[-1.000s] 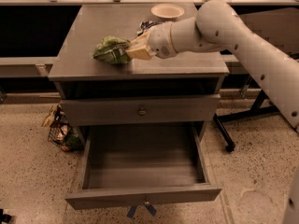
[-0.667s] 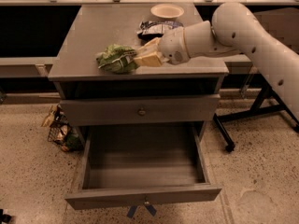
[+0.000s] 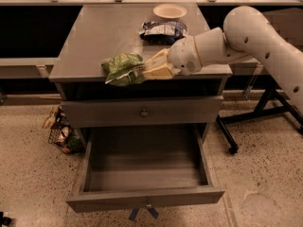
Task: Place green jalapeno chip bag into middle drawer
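The green jalapeno chip bag is crinkled and bright green, held above the front edge of the cabinet top. My gripper reaches in from the right and its pale fingers are shut on the bag's right end. The middle drawer is pulled out wide below, grey, with a bare flat floor and a small knob on its narrow front panel. The bag is higher than the drawer and still behind its opening.
The grey cabinet top carries a dark blue-and-white bag and a pale bowl at the back. The shut top drawer has a knob. A wire basket of snacks stands on the floor left. Black table legs stand right.
My gripper has carried the green bag forward from the middle of the cabinet top to its front edge.
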Robot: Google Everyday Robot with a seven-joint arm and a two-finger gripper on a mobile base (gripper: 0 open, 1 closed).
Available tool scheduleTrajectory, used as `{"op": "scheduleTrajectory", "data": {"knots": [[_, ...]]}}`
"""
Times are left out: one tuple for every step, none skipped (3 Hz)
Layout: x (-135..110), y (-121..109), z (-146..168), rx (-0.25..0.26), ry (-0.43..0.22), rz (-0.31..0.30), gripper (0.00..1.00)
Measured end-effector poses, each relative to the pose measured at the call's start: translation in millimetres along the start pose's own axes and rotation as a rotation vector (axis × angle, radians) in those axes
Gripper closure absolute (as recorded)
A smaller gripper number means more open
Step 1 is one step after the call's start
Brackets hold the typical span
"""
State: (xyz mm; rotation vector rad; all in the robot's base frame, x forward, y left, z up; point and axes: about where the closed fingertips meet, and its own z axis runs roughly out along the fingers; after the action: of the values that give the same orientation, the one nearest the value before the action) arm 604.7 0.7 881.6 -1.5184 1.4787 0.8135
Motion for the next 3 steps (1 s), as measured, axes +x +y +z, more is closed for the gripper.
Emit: {"op": "scheduleTrajectory", "data": {"knots": [[9, 28, 4, -0.04, 0.049, 0.011, 1.0], [24, 74, 9, -0.073, 0.103, 0.012, 1.0], [68, 114, 29, -0.134, 0.181, 0.047, 1.0]]}}
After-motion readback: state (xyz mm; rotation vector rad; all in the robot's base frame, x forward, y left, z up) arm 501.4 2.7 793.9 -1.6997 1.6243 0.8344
